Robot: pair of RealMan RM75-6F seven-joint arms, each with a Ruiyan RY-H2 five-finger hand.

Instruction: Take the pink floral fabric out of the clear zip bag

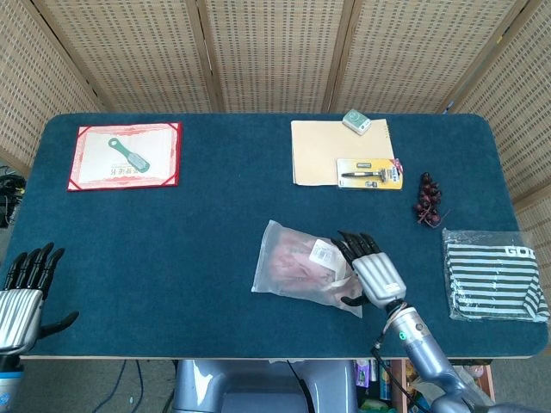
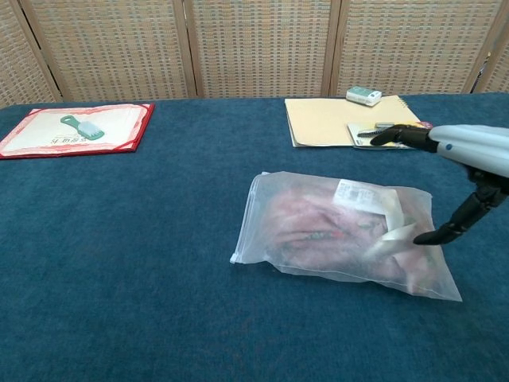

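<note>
My right hand (image 1: 368,268) hovers with fingers spread over the right end of the clear zip bag (image 1: 297,265), holding nothing; the bag lies flat near the front middle of the blue table (image 1: 189,232), the pink floral fabric (image 2: 318,231) bunched inside. My left hand (image 1: 21,292) waits open at the table's front left corner, well apart. I judge the bundle light and soft, the plastic slick and limp, so it should slide unless pinned. The zip edge seems to run along the bag's left side, the likely place to pinch; I cannot tell whether it is sealed.
</note>
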